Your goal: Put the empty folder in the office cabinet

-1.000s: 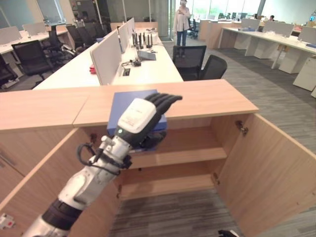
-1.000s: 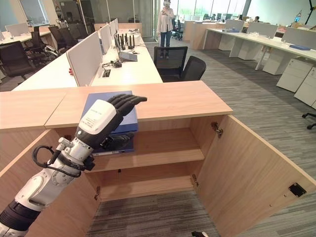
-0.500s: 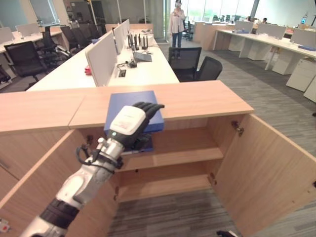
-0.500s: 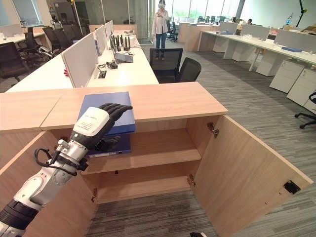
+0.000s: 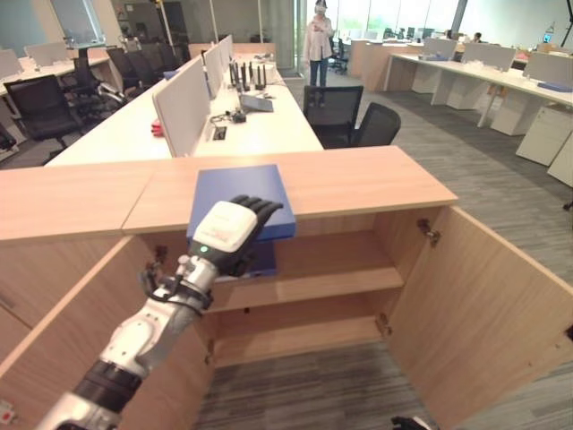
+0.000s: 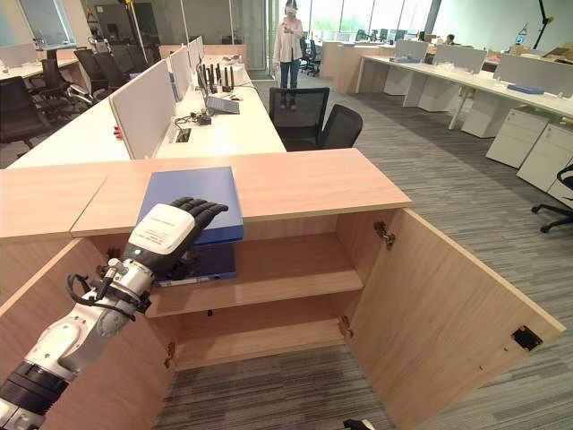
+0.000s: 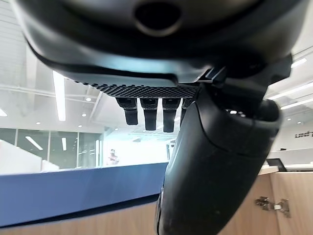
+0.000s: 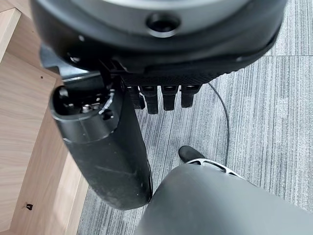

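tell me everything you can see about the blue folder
The folder is a flat blue binder with a plain, smooth cover, lying closed on the wooden cabinet top. Its near edge juts out over the open cabinet's front. The left robot hand is open at that edge, fingers over the cover, thumb underneath. A second blue item lies on the shelf below.

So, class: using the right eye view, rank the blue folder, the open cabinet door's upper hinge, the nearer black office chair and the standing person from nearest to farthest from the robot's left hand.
1. blue folder: under the left hand, on the cabinet top.
2. upper hinge: to the right, inside the cabinet opening.
3. black office chair: beyond the cabinet, at the desk.
4. person: far back in the aisle.
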`<state>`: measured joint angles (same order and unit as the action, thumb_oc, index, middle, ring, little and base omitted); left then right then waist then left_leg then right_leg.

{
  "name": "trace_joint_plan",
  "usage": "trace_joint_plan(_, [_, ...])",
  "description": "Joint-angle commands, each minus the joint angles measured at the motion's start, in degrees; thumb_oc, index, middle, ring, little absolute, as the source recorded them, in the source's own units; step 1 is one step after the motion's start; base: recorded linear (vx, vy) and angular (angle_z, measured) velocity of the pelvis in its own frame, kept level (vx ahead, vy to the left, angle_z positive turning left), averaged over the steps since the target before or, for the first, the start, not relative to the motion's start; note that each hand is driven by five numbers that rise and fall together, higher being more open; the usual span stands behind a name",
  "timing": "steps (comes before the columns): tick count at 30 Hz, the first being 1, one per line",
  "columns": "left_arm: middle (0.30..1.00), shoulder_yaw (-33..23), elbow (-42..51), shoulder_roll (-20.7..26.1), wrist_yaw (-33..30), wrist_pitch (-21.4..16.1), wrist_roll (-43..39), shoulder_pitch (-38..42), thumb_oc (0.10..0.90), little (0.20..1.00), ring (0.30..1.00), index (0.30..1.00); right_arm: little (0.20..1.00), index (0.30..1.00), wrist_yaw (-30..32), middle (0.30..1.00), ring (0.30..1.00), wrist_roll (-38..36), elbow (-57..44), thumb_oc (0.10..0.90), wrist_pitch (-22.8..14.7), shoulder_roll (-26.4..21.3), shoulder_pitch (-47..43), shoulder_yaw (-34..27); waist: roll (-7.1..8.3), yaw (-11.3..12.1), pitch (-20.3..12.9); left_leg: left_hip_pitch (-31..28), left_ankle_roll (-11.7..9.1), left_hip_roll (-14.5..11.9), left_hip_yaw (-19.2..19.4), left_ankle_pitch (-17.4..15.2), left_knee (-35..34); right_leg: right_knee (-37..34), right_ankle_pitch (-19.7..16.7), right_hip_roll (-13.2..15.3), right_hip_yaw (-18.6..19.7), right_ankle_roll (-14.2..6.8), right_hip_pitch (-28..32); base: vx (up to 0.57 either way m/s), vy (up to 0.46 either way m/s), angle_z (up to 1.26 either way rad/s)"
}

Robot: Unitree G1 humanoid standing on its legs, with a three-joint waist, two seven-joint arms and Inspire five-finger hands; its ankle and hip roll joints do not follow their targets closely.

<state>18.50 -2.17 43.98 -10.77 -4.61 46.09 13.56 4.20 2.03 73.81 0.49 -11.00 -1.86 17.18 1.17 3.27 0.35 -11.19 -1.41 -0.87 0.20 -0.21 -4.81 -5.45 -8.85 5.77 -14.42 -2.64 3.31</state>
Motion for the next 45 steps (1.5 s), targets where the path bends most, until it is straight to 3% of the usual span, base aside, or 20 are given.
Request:
trace_joint_plan(1, [0.900, -2.3, 0.9, 2.0, -5.4, 1.5, 2.4, 10.6, 0.800, 0.900, 0.900, 0.900, 0.900, 0.900, 0.1, 0.900, 0.900, 1.9, 1.5, 0.800, 0.7, -1.4, 0.7, 3.2, 0.86, -0.8, 0.5, 0.6, 0.2, 1.5, -3.1, -4.3, -0.2, 0.5, 6.6, 0.9, 0.1, -4.8, 5.0, 0.00, 0.000, 0.00])
trace_joint_plan(18, [0.900, -1.1, -8.7, 3.0, -10.8, 6.4, 8.3, 14.7, 0.800, 0.900, 0.900, 0.900, 0.900, 0.900, 0.7, 0.900, 0.900, 2.6, 1.3, 0.800, 0.0, -1.8, 0.7, 3.9, 1.10, -1.4, 0.3, 0.3, 0.5, 1.7, -2.7, -4.5, -0.2, 0.5, 6.6, 0.9, 0.6, -4.9, 5.2, 0.00, 0.001, -0.03])
trace_joint_plan(36, [0.900, -0.9, -10.2, 1.5, -12.1, 7.3, 8.0, 15.3, 0.800, 0.900, 0.900, 0.900, 0.900, 0.900, 0.5, 0.900, 0.900, 2.8, 1.4, 0.800, -0.1, -1.3, 0.1, 4.9, 1.53, -1.5, 0.2, 0.3, 0.6, 1.9, -2.4, -4.4, -0.2, 0.5, 6.3, 0.9, 0.8, -4.9, 5.0, 0.00, 0.000, 0.00])
trace_joint_plan(45, [0.900, 0.3, -15.3, 0.8, -13.2, 8.7, 7.1, 17.3, 0.800, 0.900, 0.900, 0.900, 0.900, 0.900, 0.8, 0.900, 0.900, 3.1, 1.4, 0.800, -0.2, -1.6, -0.5, 5.4, 1.49, -2.0, -0.1, 0.1, 0.6, 2.0, -2.2, -4.5, -0.2, 0.5, 6.3, 1.0, 0.9, -4.9, 5.2, 0.00, 0.000, 0.00])
